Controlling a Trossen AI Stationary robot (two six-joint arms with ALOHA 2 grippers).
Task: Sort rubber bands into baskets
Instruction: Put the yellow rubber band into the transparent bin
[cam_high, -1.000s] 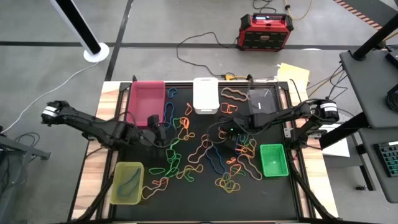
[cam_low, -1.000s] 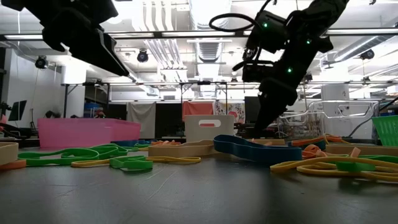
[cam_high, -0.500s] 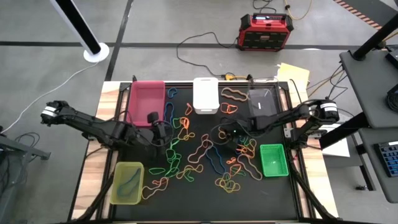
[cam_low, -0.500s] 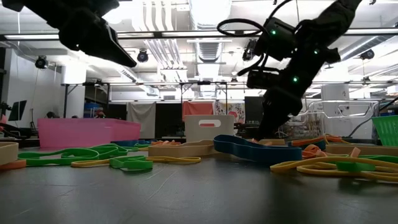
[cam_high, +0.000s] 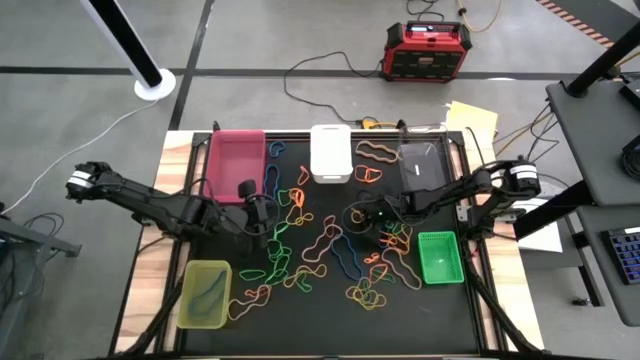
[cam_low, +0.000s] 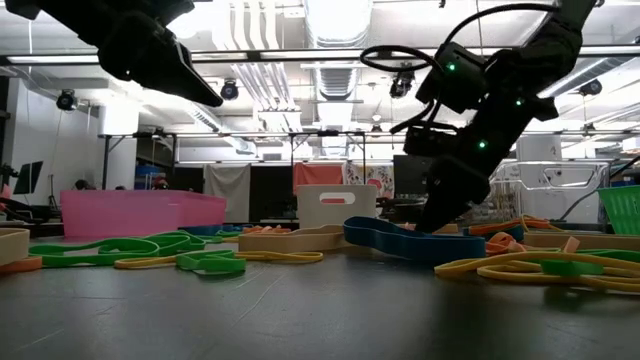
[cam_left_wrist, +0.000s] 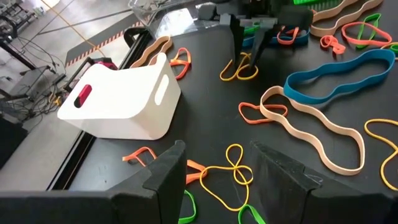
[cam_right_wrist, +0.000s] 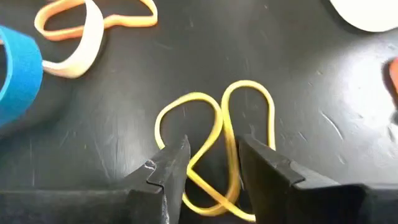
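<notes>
Many coloured rubber bands (cam_high: 320, 245) lie loose on the black mat. My right gripper (cam_high: 360, 214) is low over the mat's middle, fingers pointing down. It is open, and its two fingers stand on either side of a twisted yellow band (cam_right_wrist: 214, 124) that lies flat on the mat; this also shows in the left wrist view (cam_left_wrist: 239, 70). My left gripper (cam_high: 262, 212) is open and empty, above the mat near the pink basket (cam_high: 236, 160), over yellow and orange bands (cam_left_wrist: 230, 168).
The white basket (cam_high: 330, 152) and the clear basket (cam_high: 420, 163) stand at the far edge, the green basket (cam_high: 440, 257) at the right, the yellow-green basket (cam_high: 206, 293) at the near left. A wide blue band (cam_low: 410, 240) and a tan band (cam_left_wrist: 311, 124) lie mid-mat.
My right gripper has gone a little toward the table's far edge and now stands down over the yellow band. My left gripper has risen slightly. The bands have stayed where they were.
</notes>
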